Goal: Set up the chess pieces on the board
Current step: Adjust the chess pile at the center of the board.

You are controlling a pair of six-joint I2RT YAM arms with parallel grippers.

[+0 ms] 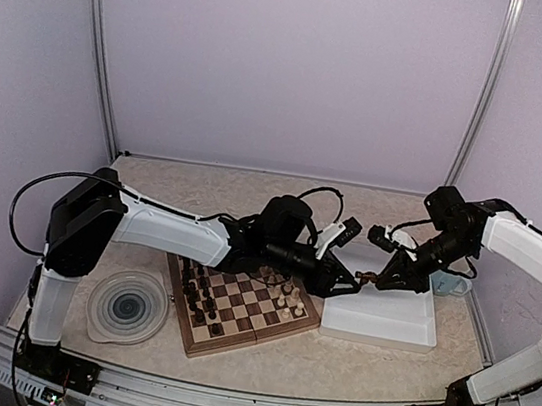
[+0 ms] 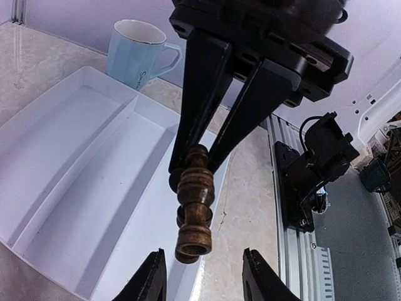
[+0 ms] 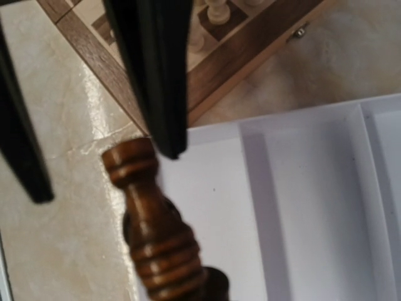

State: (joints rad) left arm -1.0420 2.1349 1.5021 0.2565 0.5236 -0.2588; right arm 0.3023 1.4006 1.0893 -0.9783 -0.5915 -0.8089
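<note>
Step in hand, as I read it: a mid-air handover of one dark chess piece (image 2: 194,207) from the right arm to the left, above the near-board edge of the white tray (image 2: 75,188).

Right end effector (image 1: 370,276): clenched on the piece's upper end, piece jutting out toward the left arm.

Left end effector (image 2: 203,264): part open, fingers standing on either side of the piece's base. In the right wrist view one finger tip sits just beside the base; contact possible, but the view is too blurred to say. It is not gripping.

The piece hangs clear of the table (image 3: 62,238) and the tray, off the board (image 1: 253,334). Dark pieces stand along the board's left side, pale ones along its right.

Next move, by judgement: the left jaws need to close squarely on the base, and only then should the right let go. Letting go early risks dropping the piece into the tray. After that comes a carry to a free square on the dark side, set down upright.
</note>
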